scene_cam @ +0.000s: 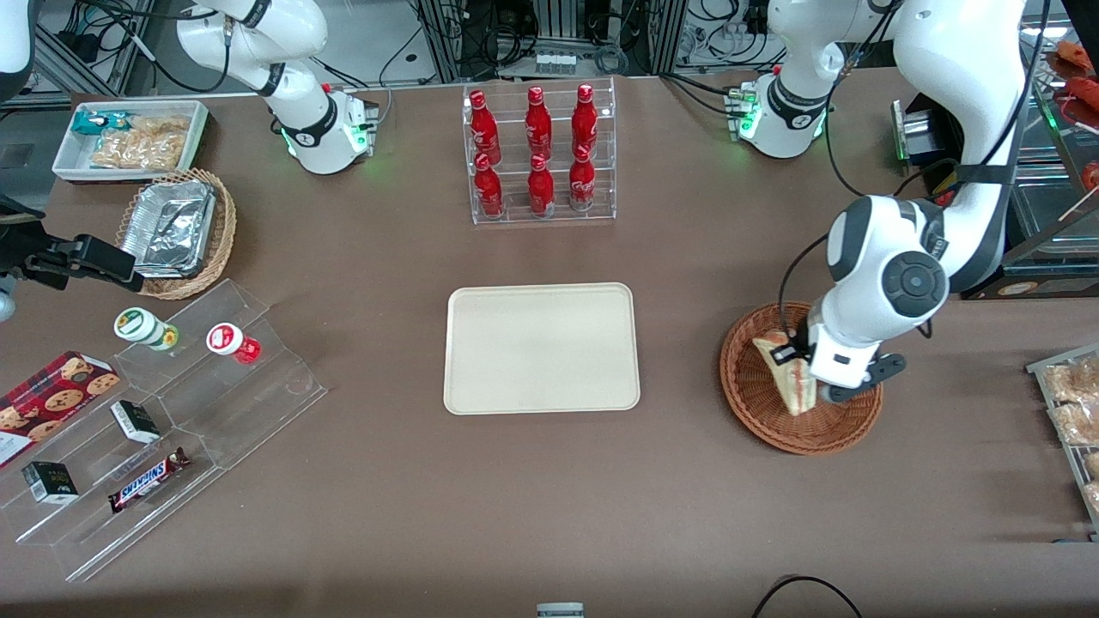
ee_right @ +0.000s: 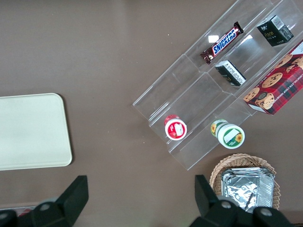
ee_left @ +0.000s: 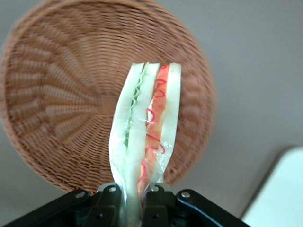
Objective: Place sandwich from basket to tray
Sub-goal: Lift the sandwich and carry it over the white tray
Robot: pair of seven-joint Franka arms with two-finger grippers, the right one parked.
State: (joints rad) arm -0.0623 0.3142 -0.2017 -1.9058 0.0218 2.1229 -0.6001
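The sandwich (scene_cam: 792, 371) is a pale bread wedge with red-orange and green filling, wrapped in clear film. My left gripper (scene_cam: 816, 388) is shut on it and holds it just above the round reddish-brown wicker basket (scene_cam: 760, 399), at the working arm's end of the table. In the left wrist view the black fingers (ee_left: 106, 205) pinch the sandwich (ee_left: 147, 137) at its lower end, with the empty basket (ee_left: 66, 94) beneath it. The cream-beige tray (scene_cam: 542, 348) lies empty at the table's middle; its corner shows in the left wrist view (ee_left: 279, 194).
A clear rack of red bottles (scene_cam: 538, 154) stands farther from the camera than the tray. A clear stepped display with snacks (scene_cam: 163, 412), a tan basket of foil trays (scene_cam: 176, 227) and a white snack bin (scene_cam: 129, 137) lie toward the parked arm's end. A rack of baked goods (scene_cam: 1073, 412) sits at the working arm's edge.
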